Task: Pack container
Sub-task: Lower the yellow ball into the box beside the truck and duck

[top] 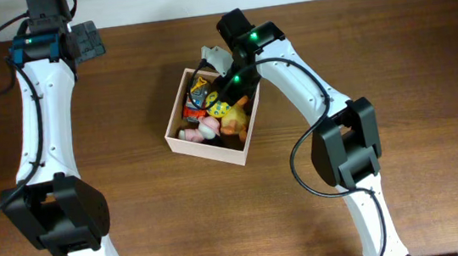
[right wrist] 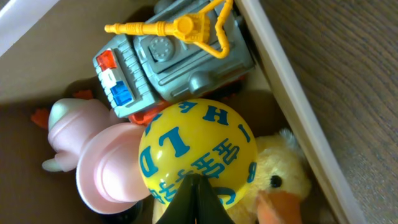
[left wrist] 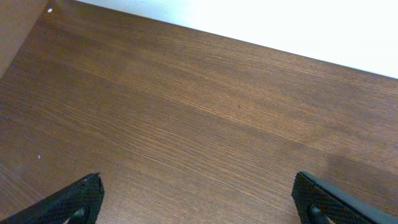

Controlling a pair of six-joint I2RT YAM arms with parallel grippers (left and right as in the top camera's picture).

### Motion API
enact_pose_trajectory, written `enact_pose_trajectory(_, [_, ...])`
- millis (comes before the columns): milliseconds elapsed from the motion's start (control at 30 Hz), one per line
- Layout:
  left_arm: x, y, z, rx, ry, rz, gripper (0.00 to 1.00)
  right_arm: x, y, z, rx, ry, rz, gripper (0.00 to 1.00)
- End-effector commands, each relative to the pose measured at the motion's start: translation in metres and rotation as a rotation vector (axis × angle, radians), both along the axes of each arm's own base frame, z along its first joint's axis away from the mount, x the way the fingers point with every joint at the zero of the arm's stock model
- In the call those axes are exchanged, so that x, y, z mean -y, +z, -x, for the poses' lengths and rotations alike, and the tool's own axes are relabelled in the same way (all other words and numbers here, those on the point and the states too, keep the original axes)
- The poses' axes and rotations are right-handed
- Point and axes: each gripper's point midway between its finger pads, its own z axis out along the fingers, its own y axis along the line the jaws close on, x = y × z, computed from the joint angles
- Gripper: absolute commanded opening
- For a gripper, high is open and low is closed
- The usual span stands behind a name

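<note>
The container (top: 206, 150), a square box with cream walls, sits mid-table and holds several toys. In the right wrist view its wall (right wrist: 292, 106) runs down the right side. Inside lie a yellow ball with blue letters (right wrist: 196, 149), a grey toy vehicle with a yellow crane (right wrist: 180, 56), a pink toy (right wrist: 99, 162) and a yellow plush duck (right wrist: 283, 180). My right gripper (right wrist: 196, 186) is shut, its tips pressed together right at the yellow ball (top: 220, 109); from overhead it (top: 229, 89) reaches into the box. My left gripper (left wrist: 199, 196) is open and empty over bare wood at the far left (top: 83, 41).
The dark wooden table (left wrist: 199, 112) ends at a white wall along the back. An orange and a pink toy (top: 205, 129) show in the box's near part. The right arm crosses the box's far right corner.
</note>
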Motion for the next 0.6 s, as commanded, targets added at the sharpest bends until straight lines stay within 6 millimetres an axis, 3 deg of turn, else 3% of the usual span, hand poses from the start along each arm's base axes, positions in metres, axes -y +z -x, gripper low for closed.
enact_pose_trajectory(0, [-0.0016, 0.0025, 0.0006, 0.007, 0.016, -0.001, 0.99, 0.0159, -0.0532, 0.0028, -0.064, -0.01, 0.105, 0.04])
enact_pose_trajectory(567, [-0.0016, 0.0025, 0.0006, 0.007, 0.016, -0.001, 0.99, 0.0121, -0.0541, 0.0032, -0.059, -0.004, 0.103, 0.04])
